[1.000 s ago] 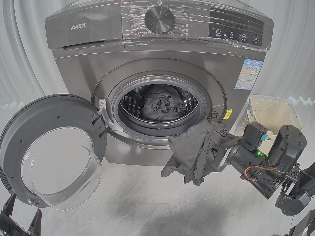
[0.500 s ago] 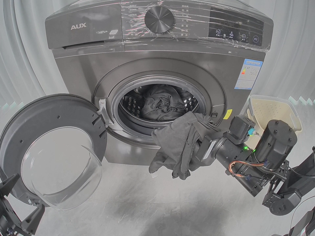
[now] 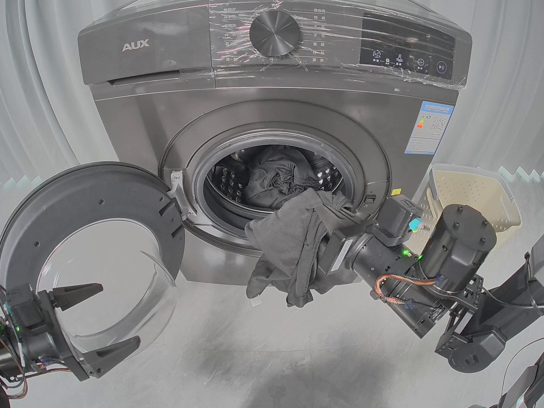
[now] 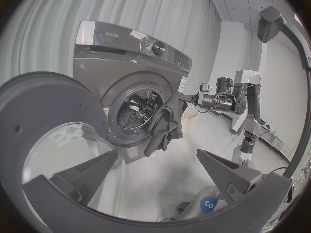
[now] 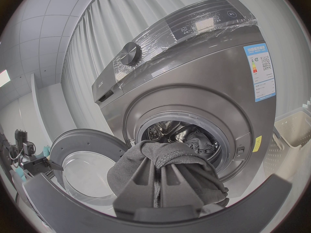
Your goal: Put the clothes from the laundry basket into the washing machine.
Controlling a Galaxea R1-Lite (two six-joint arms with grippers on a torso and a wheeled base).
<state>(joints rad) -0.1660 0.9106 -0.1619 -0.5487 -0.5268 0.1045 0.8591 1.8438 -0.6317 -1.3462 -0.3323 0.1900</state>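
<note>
A grey front-loading washing machine [image 3: 272,75] stands with its round door [image 3: 85,245] swung wide to the left. Dark clothes [image 3: 277,179] lie inside the drum. My right gripper [image 3: 320,239] is shut on a dark grey garment [image 3: 286,245], holding it just below and in front of the drum's lower rim; the cloth hangs down toward the floor. From the right wrist, the garment [image 5: 162,156] drapes over the shut fingers [image 5: 144,182]. My left gripper [image 3: 102,321] is open and holds nothing, low in front of the door glass. The cream laundry basket [image 3: 476,194] stands right of the machine.
Grey floor [image 3: 272,347] lies bare in front of the machine. The open door [image 4: 42,114] takes up the left side near my left gripper [image 4: 155,164]. Pale curtains [image 3: 34,86] hang behind the machine.
My right gripper has carried the dark garment leftward and up toward the drum opening. My left gripper has risen into the head view at the lower left.
</note>
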